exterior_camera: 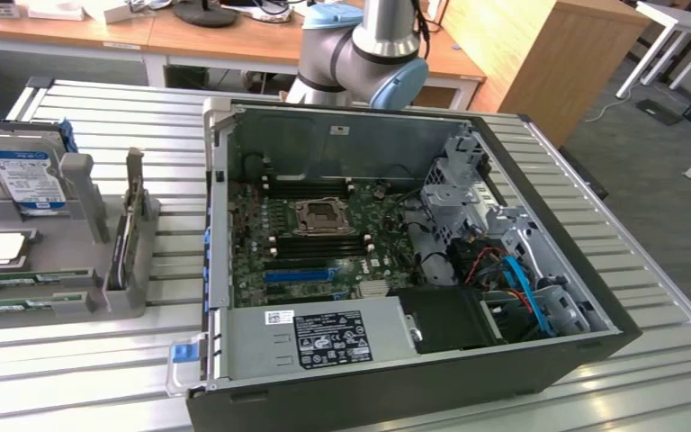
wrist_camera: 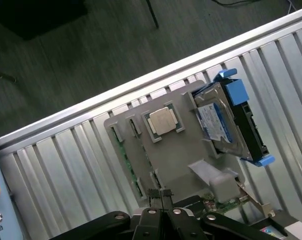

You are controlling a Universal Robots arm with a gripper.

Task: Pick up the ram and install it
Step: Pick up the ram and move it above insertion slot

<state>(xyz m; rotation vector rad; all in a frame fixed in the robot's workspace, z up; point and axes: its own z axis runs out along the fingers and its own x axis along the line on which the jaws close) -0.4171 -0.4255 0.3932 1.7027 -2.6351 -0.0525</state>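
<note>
Gripper (wrist_camera: 161,196) fingertips pressed together, nothing between them; it hangs over the near edge of the grey holder (wrist_camera: 185,150). The ram (exterior_camera: 12,286) sits in a slot of that holder, on the exterior view's left, apart from the open computer case (exterior_camera: 321,144).
</note>
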